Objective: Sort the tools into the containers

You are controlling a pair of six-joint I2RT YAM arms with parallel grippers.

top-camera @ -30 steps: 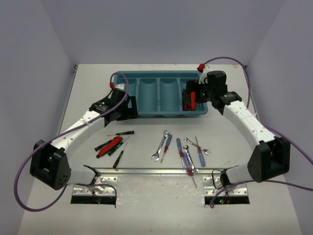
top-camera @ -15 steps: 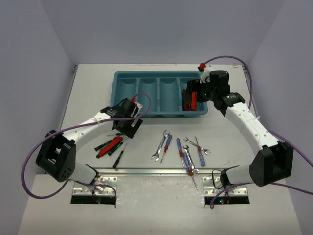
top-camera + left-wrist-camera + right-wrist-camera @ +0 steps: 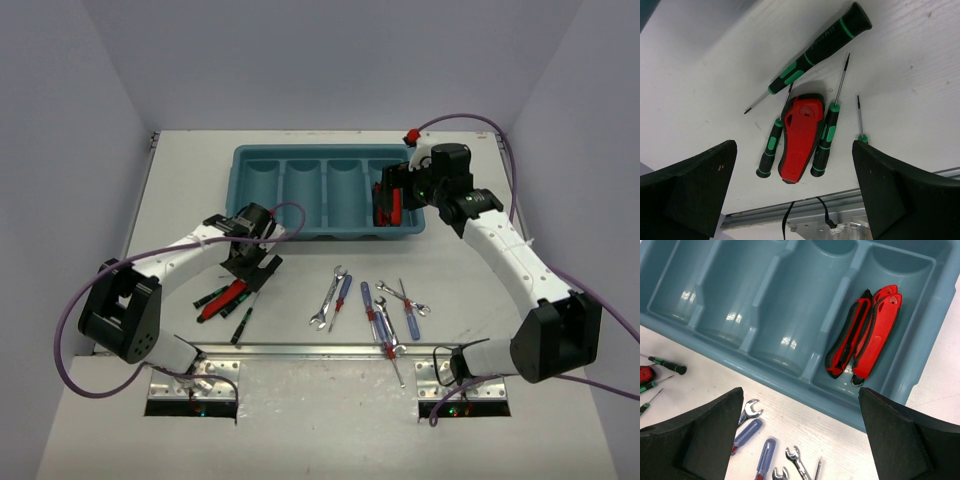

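The teal tray (image 3: 330, 236) (image 3: 790, 377) of four containers stands at the table's back. Red-and-black utility knives lie in its rightmost compartment; the other three show nothing inside. My right gripper (image 3: 398, 195) (image 3: 801, 395) hangs open above the tray's front right edge, holding nothing. My left gripper (image 3: 250, 268) (image 3: 794, 150) is open and empty above a red-and-black tool (image 3: 225, 297) (image 3: 801, 137). Thin black-and-green screwdrivers (image 3: 815, 50) lie on either side of it. Silver wrenches (image 3: 328, 300) (image 3: 751, 410) and blue-handled screwdrivers (image 3: 370, 305) (image 3: 746, 435) lie mid-table.
A metal rail (image 3: 320, 350) runs along the near edge between the arm bases. Purple cables (image 3: 290, 215) loop from both wrists. White walls close the table in on the left, right and back.
My left gripper has swung from the tray's left end toward the near side, over the red tool and green screwdrivers. The right arm has stayed over the tray's right end.
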